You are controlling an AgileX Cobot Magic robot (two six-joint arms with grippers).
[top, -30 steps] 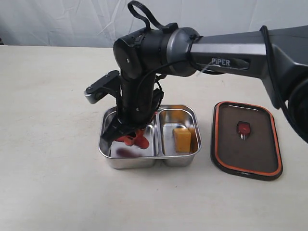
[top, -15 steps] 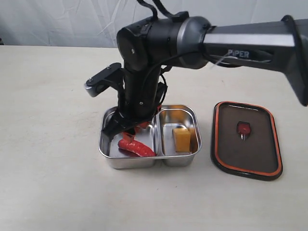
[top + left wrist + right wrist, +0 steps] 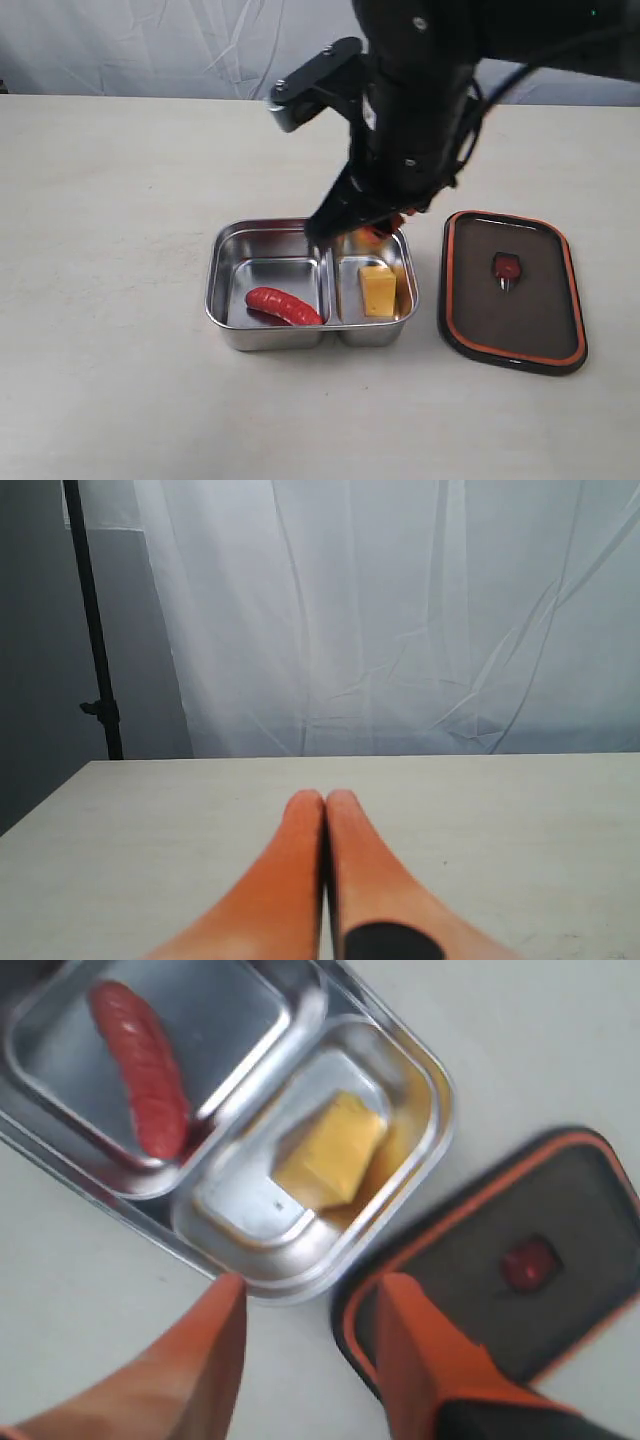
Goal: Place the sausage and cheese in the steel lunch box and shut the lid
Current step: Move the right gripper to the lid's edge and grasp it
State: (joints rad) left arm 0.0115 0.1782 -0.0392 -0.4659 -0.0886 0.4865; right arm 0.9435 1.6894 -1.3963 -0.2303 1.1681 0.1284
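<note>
The steel lunch box [image 3: 213, 300] sits open on the counter [image 3: 100, 200]. It has two parts. The sausage [image 3: 285, 306] lies flat in the part on the 9 o'clock side. The cheese [image 3: 378, 290] is in the part on the 3 o'clock side.

The lid [image 3: 530, 320] is not on the box — it lies on the counter at 3 o'clock from the box, near it but not touching. Its orange rim faces up, and a small red valve [image 3: 506, 266] sits in its middle.

The right fingers [image 3: 398, 1305] hang above the box, by its 12 o'clock edge on the cheese side. They are spread apart and hold nothing.

The left fingers [image 3: 315, 830] are pressed together with nothing between them — they point across the counter toward a white curtain [image 3: 400, 630].
</note>
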